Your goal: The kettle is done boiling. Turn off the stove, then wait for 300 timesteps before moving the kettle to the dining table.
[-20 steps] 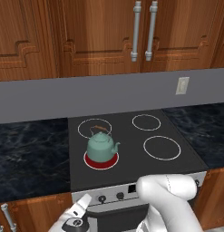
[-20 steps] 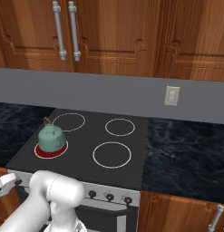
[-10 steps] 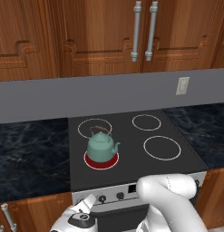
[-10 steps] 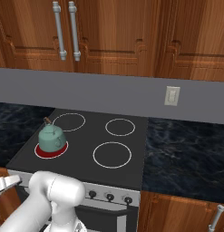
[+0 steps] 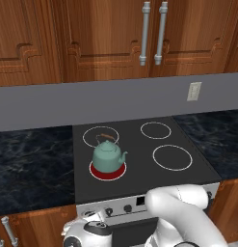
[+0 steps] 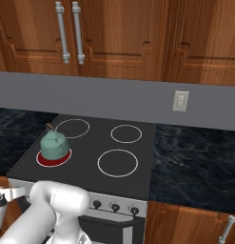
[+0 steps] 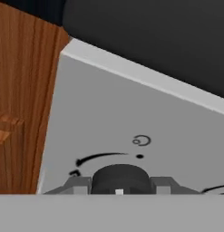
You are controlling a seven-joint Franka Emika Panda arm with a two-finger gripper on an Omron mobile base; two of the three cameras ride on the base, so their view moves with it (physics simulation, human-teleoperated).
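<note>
One squat teal kettle (image 5: 109, 157) with a thin arched handle sits on the glowing red ring at the lower left of the glossy black stove (image 5: 139, 159). At the bottom of the hand view, the claw (image 7: 119, 185) brackets a round dark knob (image 7: 120, 177) on the smooth silver panel, fingertips (image 7: 79, 185) narrowly set on either side of it.

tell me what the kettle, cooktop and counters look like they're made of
Kettle: probably enamelled or painted metal, going by its smooth teal body with a soft sheen; its thin brown handle could be wood.
Cooktop: looks like black glass, flat and seamless with printed white rings; its front panel looks like matte silver metal.
Counters: polished dark stone, with pale marble-like veining.
</note>
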